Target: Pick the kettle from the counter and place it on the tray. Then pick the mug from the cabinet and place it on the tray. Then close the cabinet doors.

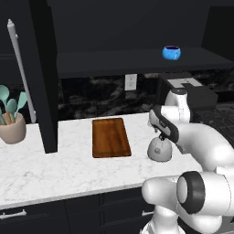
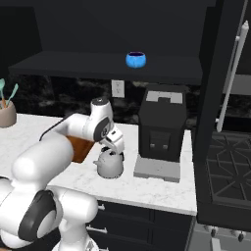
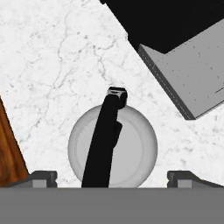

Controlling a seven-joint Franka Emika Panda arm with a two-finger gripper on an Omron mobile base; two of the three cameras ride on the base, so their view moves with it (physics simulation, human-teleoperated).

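Across the whole width, white marble tabletop (image 1: 59,169) above dark drawers, backed by a black splash wall. Overhead, black cabinet (image 1: 137,27) standing wide, its doors swung out: one door (image 1: 43,77) seen edge-on toward the left end with a long silver bar handle (image 1: 20,73), the other door (image 2: 218,73) at the right end beside the stove (image 2: 230,171). On the cabinet shelf (image 2: 98,66), near its front edge, the blue mug (image 2: 136,60), upright, alone. Toward the right end of the tabletop, black coffee machine (image 2: 162,127) on a grey base, against the back wall. Midway along, reddish-brown tray (image 1: 110,137) lying flat, long side running front to back, nothing on it. Just right of the tray and apart from it, between tray and coffee machine, the grey kettle (image 1: 159,150) on the tabletop, its black handle (image 3: 105,140) running across the dome. Directly above the kettle, fingers (image 3: 112,178) spread apart, one tip on each side of the dome, gripping nothing; whether touching the kettle, cannot tell. At the far left end, beige utensil pot (image 1: 13,128) with teal spoons.
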